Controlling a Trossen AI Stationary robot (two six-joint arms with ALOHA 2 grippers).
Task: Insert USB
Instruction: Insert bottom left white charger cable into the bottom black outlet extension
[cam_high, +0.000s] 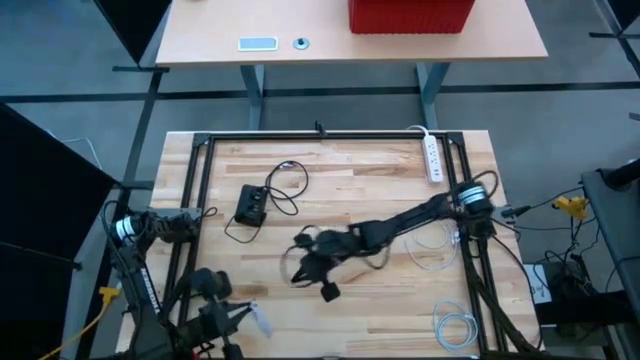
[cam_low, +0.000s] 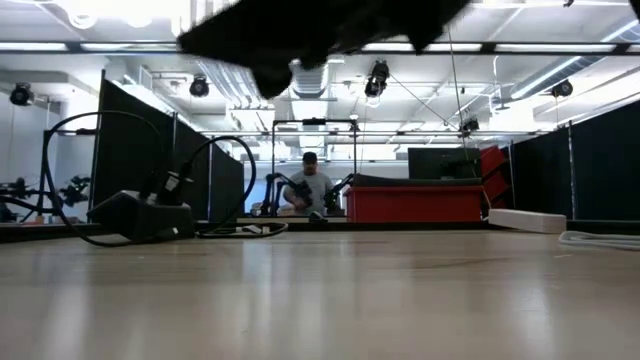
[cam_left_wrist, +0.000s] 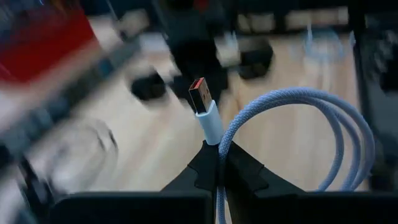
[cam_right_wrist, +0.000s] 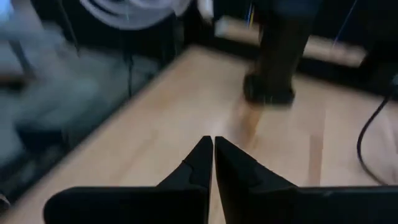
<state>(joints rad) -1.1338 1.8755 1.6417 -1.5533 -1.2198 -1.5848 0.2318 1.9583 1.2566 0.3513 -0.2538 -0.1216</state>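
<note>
A USB plug (cam_left_wrist: 200, 98) with a metal shell and a red tongue sits on a pale blue housing. Its braided pale blue cable (cam_left_wrist: 348, 124) curls back in a loop. My left gripper (cam_left_wrist: 217, 148) is shut on it at the table's near left corner (cam_high: 255, 318). A black box (cam_high: 250, 205) with a looping black cord lies on the wooden table (cam_high: 380, 180), left of centre; it also shows in the low view (cam_low: 145, 215). My right gripper (cam_right_wrist: 212, 144) is shut on nothing. Its arm reaches from the right to the table's middle (cam_high: 305, 262). My left gripper pinches the back end of the plug's pale blue housing (cam_left_wrist: 214, 135) between its two fingertips. The plug sticks out past the fingertips along their line, metal end foremost, clear of the table. The cable loops round beside the fingers and runs back past them.
A white power strip (cam_high: 433, 158) lies by the far right of the black frame. White cable coils lie at the right (cam_high: 435, 245) and near right (cam_high: 455, 328). A small black part (cam_high: 328, 292) shows just near of the right gripper. A person sits far behind the table (cam_low: 310, 185).
</note>
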